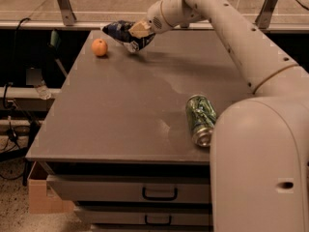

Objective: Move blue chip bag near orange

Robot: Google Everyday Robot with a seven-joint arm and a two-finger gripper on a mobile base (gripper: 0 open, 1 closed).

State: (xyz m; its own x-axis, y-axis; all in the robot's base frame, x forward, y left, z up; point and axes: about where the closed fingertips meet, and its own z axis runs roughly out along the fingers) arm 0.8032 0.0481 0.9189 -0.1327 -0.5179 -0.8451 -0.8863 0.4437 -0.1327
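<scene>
The blue chip bag (121, 33), dark navy and crinkled with a pale patch, hangs just above the far left part of the table. My gripper (138, 29) is opening at the bag's right end and letting it go. The orange (99, 47) sits on the table near the far left corner, a short way left of and below the bag. Bag and orange do not touch.
A green metal can (201, 118) lies on its side near the table's right front. The grey table (120, 115) has drawers below its front edge. My arm (241, 47) spans the right side. A cardboard box (41, 197) sits on the floor at left.
</scene>
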